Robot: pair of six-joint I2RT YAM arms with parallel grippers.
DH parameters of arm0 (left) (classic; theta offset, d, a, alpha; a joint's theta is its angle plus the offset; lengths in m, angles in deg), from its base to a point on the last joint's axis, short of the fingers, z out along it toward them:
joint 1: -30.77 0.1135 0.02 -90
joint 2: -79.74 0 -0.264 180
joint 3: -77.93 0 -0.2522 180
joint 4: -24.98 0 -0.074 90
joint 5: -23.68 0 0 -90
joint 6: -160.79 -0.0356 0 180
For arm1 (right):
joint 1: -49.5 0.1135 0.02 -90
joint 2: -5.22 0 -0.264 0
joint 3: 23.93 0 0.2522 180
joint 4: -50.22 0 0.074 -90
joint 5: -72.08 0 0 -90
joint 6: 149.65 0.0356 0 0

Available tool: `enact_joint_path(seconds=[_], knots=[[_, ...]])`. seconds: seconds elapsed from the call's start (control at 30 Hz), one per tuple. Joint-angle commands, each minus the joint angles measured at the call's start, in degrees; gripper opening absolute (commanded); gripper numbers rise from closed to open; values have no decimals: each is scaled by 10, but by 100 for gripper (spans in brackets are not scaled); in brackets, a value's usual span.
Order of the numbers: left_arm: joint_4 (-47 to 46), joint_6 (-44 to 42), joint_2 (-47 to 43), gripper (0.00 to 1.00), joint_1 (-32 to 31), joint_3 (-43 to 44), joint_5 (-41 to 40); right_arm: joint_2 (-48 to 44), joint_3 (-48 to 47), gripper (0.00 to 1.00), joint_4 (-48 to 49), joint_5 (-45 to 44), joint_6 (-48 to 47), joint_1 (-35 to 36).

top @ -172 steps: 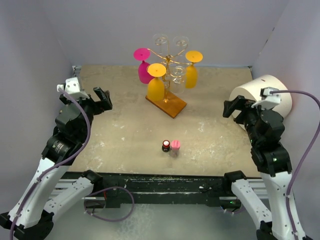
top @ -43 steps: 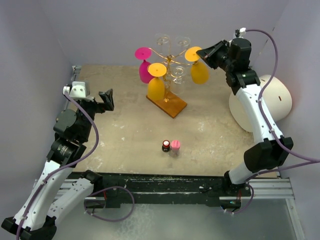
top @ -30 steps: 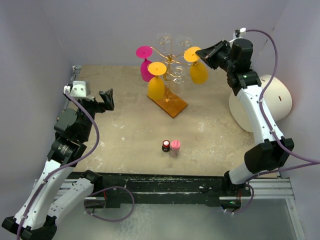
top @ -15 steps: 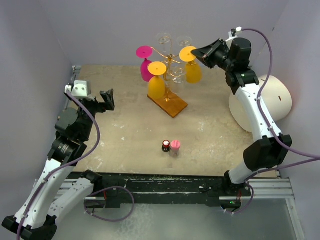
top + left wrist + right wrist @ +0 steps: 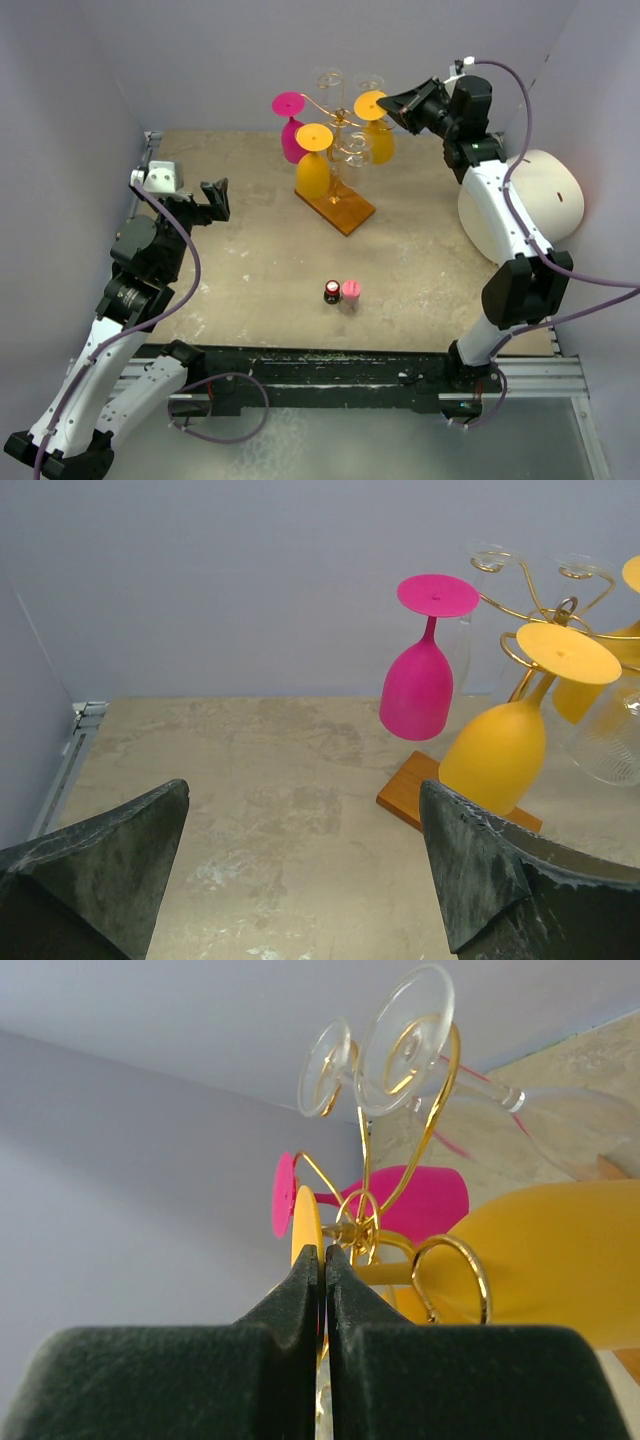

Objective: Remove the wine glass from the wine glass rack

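The wine glass rack (image 5: pixel 336 112) is gold wire on a brown wooden base (image 5: pixel 337 210). Upside down on it hang a pink glass (image 5: pixel 290 138), a front yellow glass (image 5: pixel 312 172) and clear glasses (image 5: pixel 352 150). My right gripper (image 5: pixel 386 103) is high at the rack's right side, shut on the rim of the foot of the right yellow wine glass (image 5: pixel 378 143). In the right wrist view the closed fingers (image 5: pixel 324 1252) pinch that thin yellow disc, and the bowl (image 5: pixel 540 1260) lies beside a gold loop. My left gripper (image 5: pixel 215 193) hovers open far left of the rack, empty (image 5: pixel 302 790).
Two small bottles, one dark (image 5: pixel 332 292) and one pink-capped (image 5: pixel 351 291), stand near the middle front. A big white rounded object (image 5: pixel 530 200) sits at the right edge under the right arm. Grey walls close in on the back and both sides.
My right gripper has carried the yellow glass a little left and up, toward the rack's centre. The left arm has barely moved.
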Motion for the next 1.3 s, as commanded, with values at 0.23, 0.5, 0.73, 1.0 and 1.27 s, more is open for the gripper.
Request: enact_joint_path(seconds=[0.23,0.5,0.73,1.0,1.27], knots=[[-19,10,-1,99,3,1,10,13,-69,0,-15,-58,29,-4],[-18,11,-2,99,3,1,11,24,-83,0,-43,-88,96,-6],[-18,12,-2,99,3,0,15,11,-62,0,-42,-113,183,-10],[-18,13,0,99,3,0,17,2,-38,0,-75,-116,255,-34],[-18,16,7,99,3,1,20,-61,71,0,-54,-144,326,-68]])
